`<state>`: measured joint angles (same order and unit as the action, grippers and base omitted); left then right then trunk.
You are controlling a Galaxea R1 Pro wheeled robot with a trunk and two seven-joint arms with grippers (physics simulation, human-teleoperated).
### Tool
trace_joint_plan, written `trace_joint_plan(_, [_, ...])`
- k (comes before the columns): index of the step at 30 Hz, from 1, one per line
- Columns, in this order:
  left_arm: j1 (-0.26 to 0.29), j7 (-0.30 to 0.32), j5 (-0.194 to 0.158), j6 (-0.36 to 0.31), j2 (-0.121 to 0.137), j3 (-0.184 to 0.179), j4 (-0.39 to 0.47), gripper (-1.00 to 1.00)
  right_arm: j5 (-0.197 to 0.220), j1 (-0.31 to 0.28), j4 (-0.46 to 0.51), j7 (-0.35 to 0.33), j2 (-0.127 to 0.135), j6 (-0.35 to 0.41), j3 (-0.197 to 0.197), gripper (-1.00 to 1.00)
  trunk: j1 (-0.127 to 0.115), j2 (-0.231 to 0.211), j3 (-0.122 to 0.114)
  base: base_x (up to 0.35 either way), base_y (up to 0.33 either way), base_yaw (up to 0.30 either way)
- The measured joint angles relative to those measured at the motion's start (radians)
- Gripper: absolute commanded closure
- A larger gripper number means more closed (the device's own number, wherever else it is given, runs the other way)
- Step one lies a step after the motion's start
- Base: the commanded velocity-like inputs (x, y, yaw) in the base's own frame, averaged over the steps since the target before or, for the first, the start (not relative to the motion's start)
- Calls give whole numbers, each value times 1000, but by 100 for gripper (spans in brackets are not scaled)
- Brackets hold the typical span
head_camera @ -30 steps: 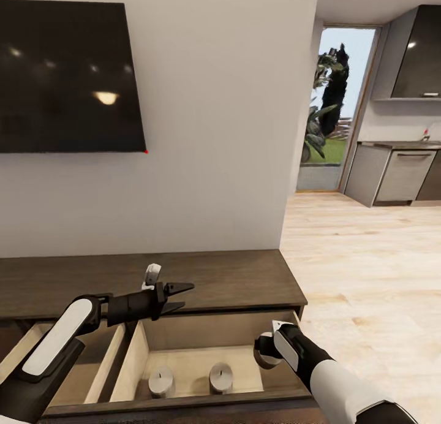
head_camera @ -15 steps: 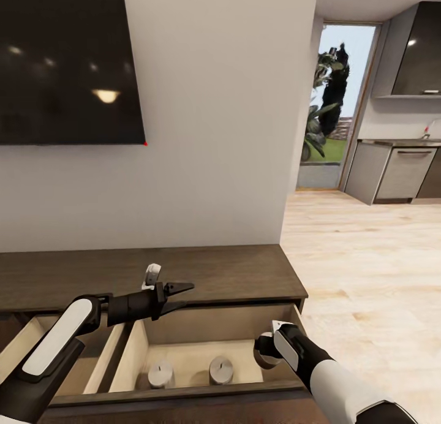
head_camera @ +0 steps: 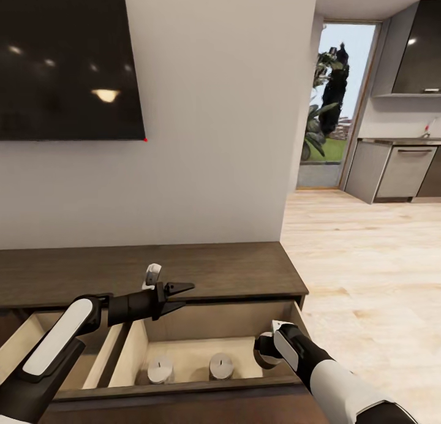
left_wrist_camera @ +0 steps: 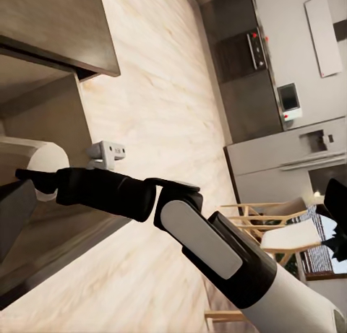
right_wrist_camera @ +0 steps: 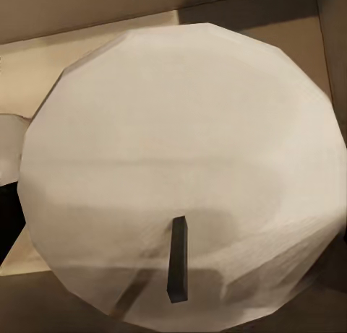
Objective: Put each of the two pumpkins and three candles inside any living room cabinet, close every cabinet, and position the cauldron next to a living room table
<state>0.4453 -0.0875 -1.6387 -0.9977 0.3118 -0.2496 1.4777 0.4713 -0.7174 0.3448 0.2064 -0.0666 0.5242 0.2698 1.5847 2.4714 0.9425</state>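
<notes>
Two candles [head_camera: 160,370] in open cabinet [head_camera: 184,277] drawer | right end effector [head_camera: 264,352] — grasping third candle [right_wrist_camera: 181,167] | left end effector [head_camera: 184,295] — released

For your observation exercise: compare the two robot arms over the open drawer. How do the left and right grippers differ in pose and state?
The left gripper is held level above the drawer with fingers spread and nothing between them, while the right gripper reaches down inside the drawer. The left is empty; the right has a candle right at its fingers. Both belong to black-and-white arms over the same cabinet.
</notes>
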Motion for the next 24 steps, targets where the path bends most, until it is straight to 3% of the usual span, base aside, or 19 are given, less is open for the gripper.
trace_joint_plan(16, [0, 0, 0, 0, 2, 2, 0, -100, 0, 0, 0, 0, 0, 1, 0, 100, 0, 0, 0, 100, 0, 0])
trace_joint_plan(24, [-1, 0, 0, 0, 4, 2, 18, -100, 0, 0, 0, 0, -1, -1, 0, 100, 17, 29, 28, 1, 0, 0])
